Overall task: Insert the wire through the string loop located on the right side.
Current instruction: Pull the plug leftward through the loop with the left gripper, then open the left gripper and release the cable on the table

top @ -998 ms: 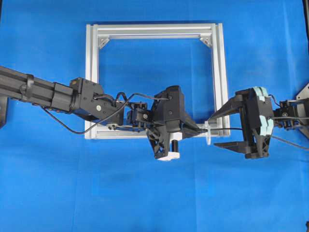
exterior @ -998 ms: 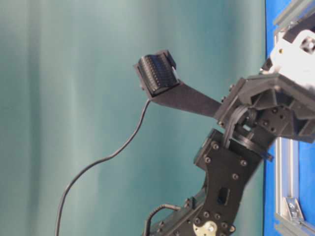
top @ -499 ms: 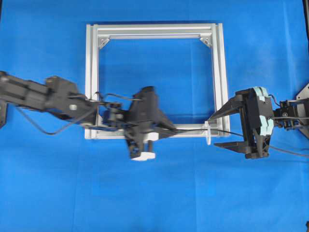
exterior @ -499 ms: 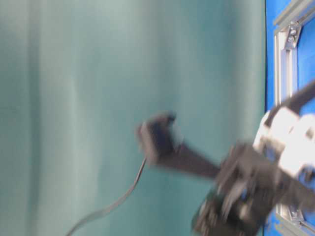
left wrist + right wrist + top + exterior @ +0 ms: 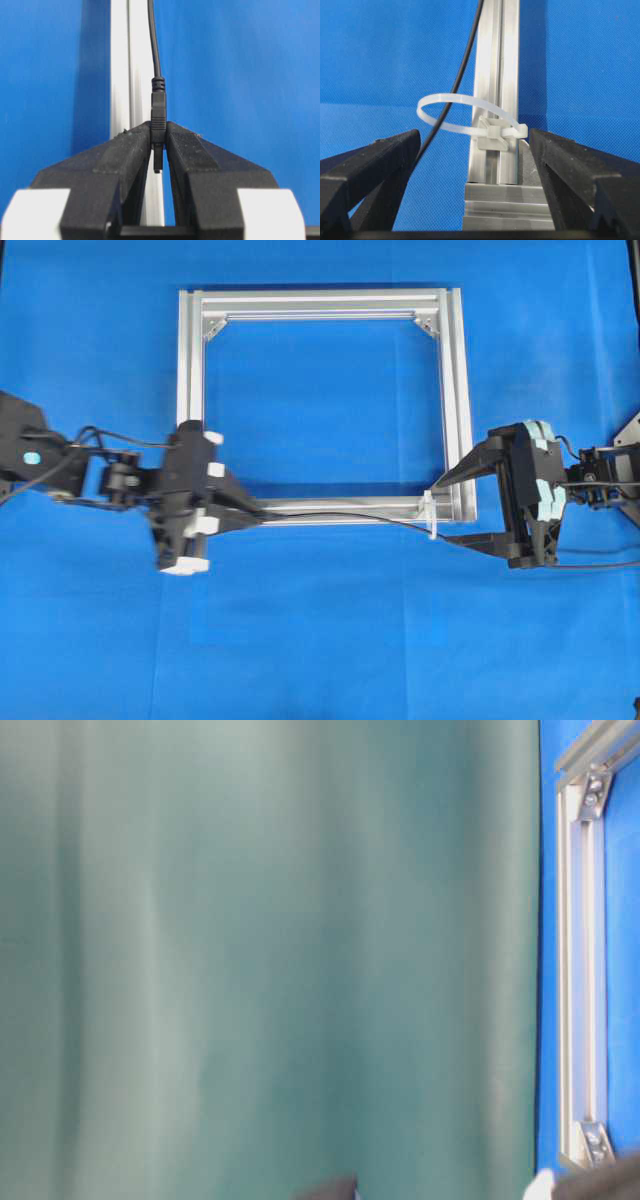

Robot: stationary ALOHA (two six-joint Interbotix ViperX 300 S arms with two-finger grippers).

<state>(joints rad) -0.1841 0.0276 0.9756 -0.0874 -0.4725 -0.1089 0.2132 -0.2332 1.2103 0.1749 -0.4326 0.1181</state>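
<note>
Two grippers facing each other across the lower frame rail in the overhead view: left gripper (image 5: 250, 512) shut on the plug end of the wire (image 5: 340, 517), right gripper (image 5: 440, 510) spread wide and empty, straddling the cable-tie loop (image 5: 430, 515) at the lower right corner of the aluminium frame (image 5: 455, 390). Wire running along the rail, rightward to the loop and on beneath the right gripper; right arm nearer the loop. Table-level view: only a frame rail (image 5: 580, 970) and dark slivers at the bottom edge. Left wrist view: plug (image 5: 158, 117) pinched between closed fingers (image 5: 125, 155). Right wrist view alone settles it: wire passing through the loop (image 5: 465, 117), fingers (image 5: 370, 165) well apart on either side.
</note>
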